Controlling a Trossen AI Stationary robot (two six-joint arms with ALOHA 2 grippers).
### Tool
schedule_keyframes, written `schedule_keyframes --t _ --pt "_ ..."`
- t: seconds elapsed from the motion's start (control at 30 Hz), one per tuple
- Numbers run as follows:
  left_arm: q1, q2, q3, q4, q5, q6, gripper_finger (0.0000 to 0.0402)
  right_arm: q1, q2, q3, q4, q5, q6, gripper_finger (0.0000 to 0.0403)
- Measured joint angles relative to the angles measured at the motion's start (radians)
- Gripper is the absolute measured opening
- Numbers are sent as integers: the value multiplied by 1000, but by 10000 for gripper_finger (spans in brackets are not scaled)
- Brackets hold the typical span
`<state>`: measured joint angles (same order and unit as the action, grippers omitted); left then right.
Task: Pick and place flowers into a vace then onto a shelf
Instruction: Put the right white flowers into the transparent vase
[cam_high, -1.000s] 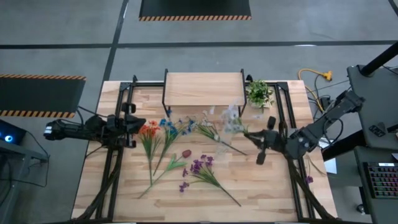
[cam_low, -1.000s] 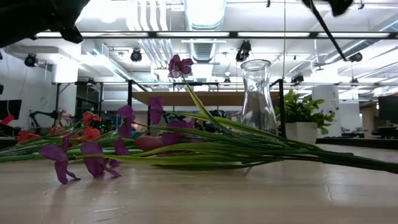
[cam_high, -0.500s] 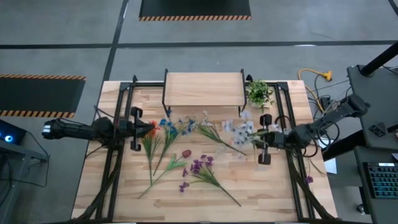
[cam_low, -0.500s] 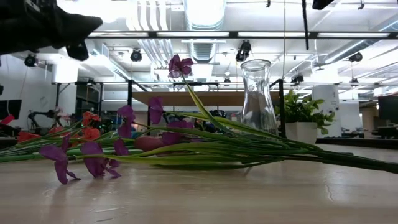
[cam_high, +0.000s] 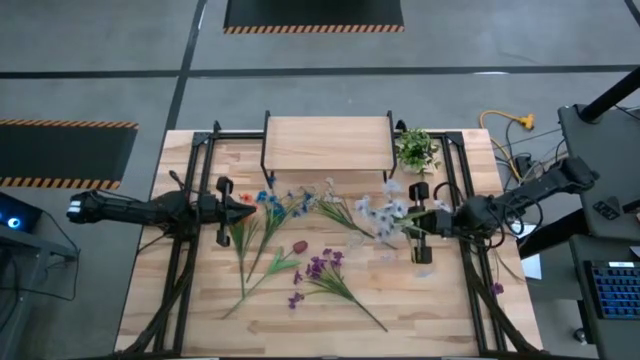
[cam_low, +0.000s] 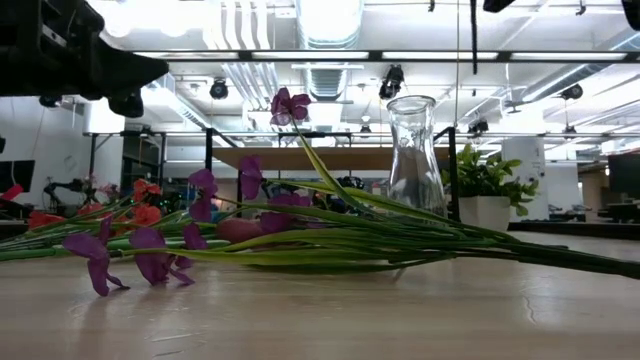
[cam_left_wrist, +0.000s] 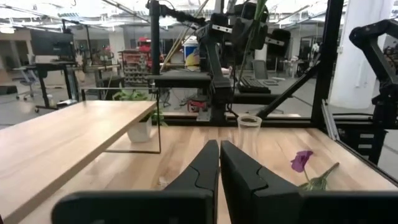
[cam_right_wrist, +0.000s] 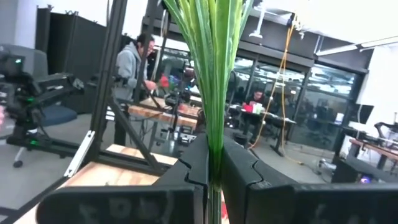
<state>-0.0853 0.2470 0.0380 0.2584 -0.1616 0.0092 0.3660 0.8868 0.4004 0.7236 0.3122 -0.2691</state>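
Several flowers lie flat on the table: orange (cam_high: 240, 218), blue (cam_high: 272, 205), red bud (cam_high: 298, 246), purple (cam_high: 320, 268). My right gripper (cam_high: 407, 222) hovers at mid right, shut on a flower with white and pale-blue blossoms (cam_high: 385, 210). The clear vace (cam_low: 412, 150) stands upright on the table behind the purple flowers (cam_low: 150, 262). The shelf (cam_high: 325, 143) stands at the far middle. My left gripper (cam_high: 238, 204) is shut with nothing in it, level, over the orange blossoms at the left. My right gripper pinches a bundle of green stems (cam_right_wrist: 215, 146) between its two fingers. The fingers point toward the table's left, slightly upward. The stems run on past the fingertips and rise; the flower is lifted clear of the table.
A small potted plant (cam_high: 417, 150) stands right of the shelf. Black rails (cam_high: 185, 260) run along the table's left and right sides. A person (cam_right_wrist: 134, 62) stands in the room beyond the table.
My right gripper has turned at the wrist while holding the flower, and its blossoms have swung a little toward the table's right. My left gripper has sunk slightly toward the orange blossoms and tipped level. Both stay shut.
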Motion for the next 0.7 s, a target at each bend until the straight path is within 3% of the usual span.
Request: schedule_keyframes --t 0.37,0.7 --pt "0 -17 -9 -63 0 -2 0 -65 114 1 126 -89 4 13" --pt "0 -197 -9 -224 1 -23 0 -83 126 17 130 -135 35 13"
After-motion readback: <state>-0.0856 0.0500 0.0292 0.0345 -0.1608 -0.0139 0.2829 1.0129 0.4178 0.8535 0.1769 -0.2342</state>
